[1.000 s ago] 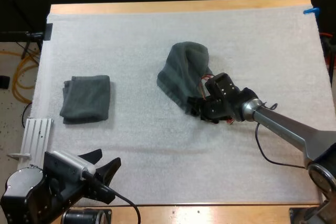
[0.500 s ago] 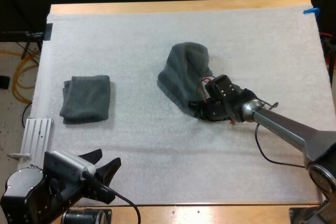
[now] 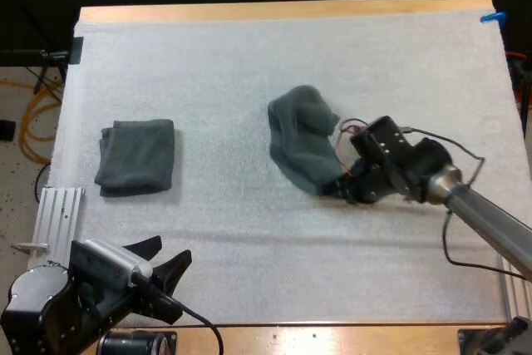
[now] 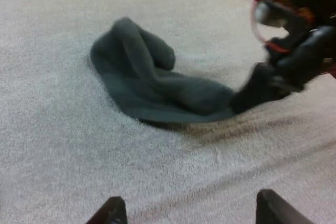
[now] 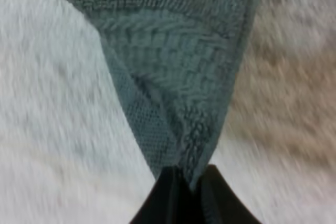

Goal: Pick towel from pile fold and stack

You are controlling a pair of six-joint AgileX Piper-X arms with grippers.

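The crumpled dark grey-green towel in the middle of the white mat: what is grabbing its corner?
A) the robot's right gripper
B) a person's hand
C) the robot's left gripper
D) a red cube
A: the two black fingers of the right gripper are pinched shut on a corner of the crumpled dark grey-green towel, while the left gripper sits open at the near side of the table, well away from it.

The crumpled towel [image 3: 301, 135] in the middle of the frame is dark grey-green. Near its corner the weave shows a ribbed band beside a fine looped pile. The folded towel [image 3: 137, 155] at the left has the same colour, without pattern. The mat [image 3: 249, 56] is white and grainy, the table [image 3: 283, 9] is pale wood. The right gripper [image 3: 339, 190] is black.
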